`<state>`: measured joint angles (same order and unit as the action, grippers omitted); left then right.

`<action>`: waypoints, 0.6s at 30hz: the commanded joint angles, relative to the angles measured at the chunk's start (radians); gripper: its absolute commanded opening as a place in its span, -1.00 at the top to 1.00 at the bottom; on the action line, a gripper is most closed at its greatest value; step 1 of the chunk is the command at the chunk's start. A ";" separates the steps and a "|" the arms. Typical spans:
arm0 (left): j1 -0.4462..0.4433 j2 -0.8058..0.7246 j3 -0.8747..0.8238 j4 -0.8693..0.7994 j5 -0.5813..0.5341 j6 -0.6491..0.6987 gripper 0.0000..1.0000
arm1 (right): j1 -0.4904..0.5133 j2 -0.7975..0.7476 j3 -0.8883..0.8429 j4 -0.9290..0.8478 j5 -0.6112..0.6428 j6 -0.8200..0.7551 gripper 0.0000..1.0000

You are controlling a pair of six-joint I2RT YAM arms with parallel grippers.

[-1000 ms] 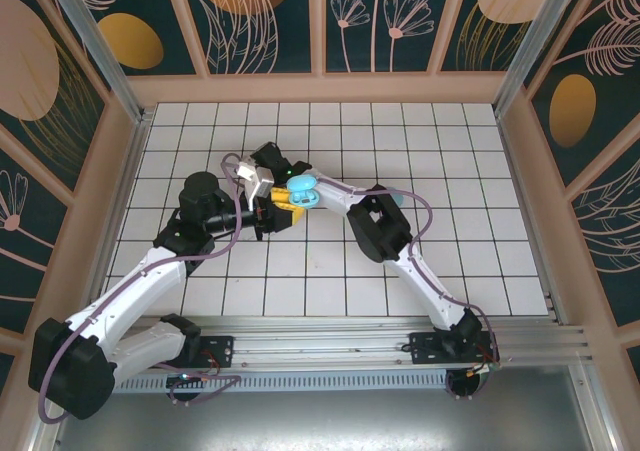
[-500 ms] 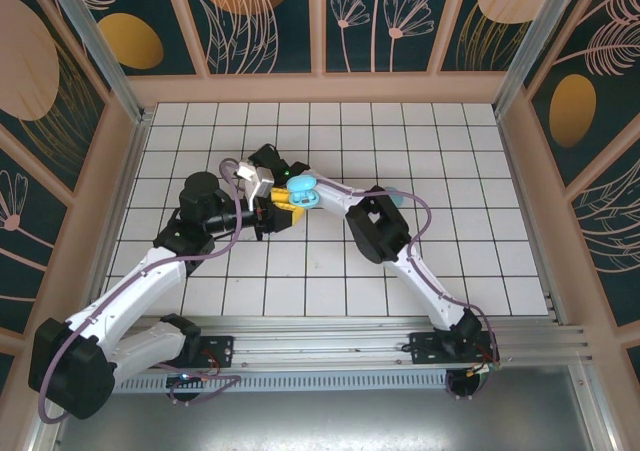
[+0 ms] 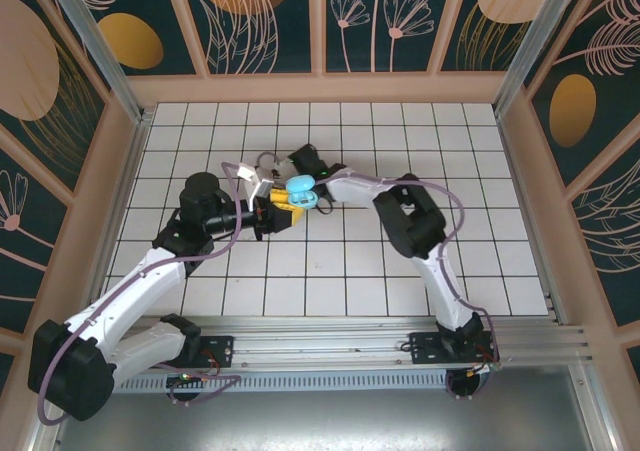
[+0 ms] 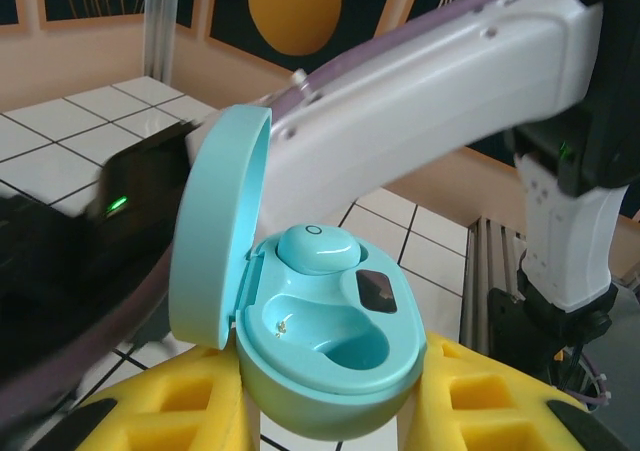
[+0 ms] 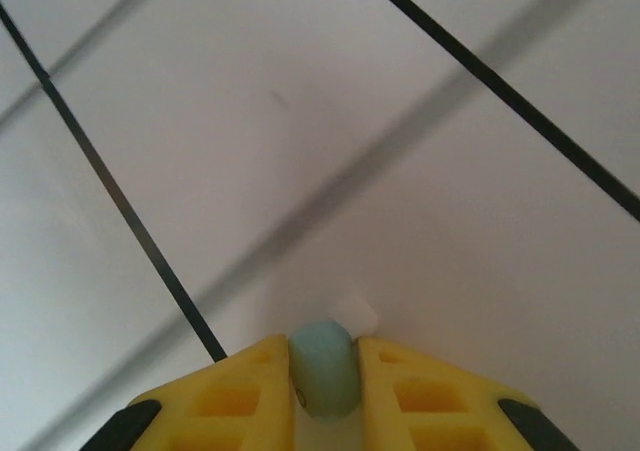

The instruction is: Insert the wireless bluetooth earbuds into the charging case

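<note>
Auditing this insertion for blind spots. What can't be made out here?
- Right wrist view: the held earbud has its lower half hidden inside the right tool; its orientation is unreadable.
- Left wrist view: the charging case has its underside turned away from view; the right arm blocks the table behind.
- Top external view: the case's sockets are too small to read.

Bright, even light falls from above with soft shadows on the tiles, the charging case looks sharp, but tile lines in the right wrist view are smeared.
</note>
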<state>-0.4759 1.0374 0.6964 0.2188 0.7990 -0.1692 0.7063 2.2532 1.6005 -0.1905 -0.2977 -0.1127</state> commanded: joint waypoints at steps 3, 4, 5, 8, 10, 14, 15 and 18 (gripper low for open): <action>0.007 -0.011 0.026 0.007 -0.007 0.016 0.58 | -0.093 -0.204 -0.282 -0.012 -0.020 0.030 0.62; 0.006 -0.010 0.029 0.008 -0.009 0.016 0.58 | -0.104 -0.235 -0.320 -0.025 -0.017 0.019 0.62; 0.006 -0.009 0.029 0.008 -0.010 0.017 0.58 | -0.114 -0.269 -0.358 -0.050 -0.008 0.003 0.62; 0.007 0.000 0.029 0.011 -0.012 0.022 0.59 | -0.129 -0.342 -0.451 -0.143 0.065 -0.052 0.62; 0.007 0.009 0.031 0.015 -0.012 0.023 0.59 | -0.134 -0.372 -0.491 -0.205 0.104 -0.084 0.62; 0.007 0.028 0.038 0.020 -0.014 0.028 0.59 | -0.136 -0.398 -0.528 -0.324 0.115 -0.148 0.60; 0.007 0.033 0.039 0.021 -0.014 0.029 0.58 | -0.137 -0.399 -0.534 -0.340 0.109 -0.168 0.60; 0.006 0.045 0.042 0.026 -0.012 0.029 0.59 | -0.143 -0.395 -0.539 -0.359 0.124 -0.200 0.51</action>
<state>-0.4759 1.0725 0.7013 0.2203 0.7906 -0.1604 0.5728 1.8500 1.1011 -0.3798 -0.2211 -0.2405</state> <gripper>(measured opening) 0.299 0.224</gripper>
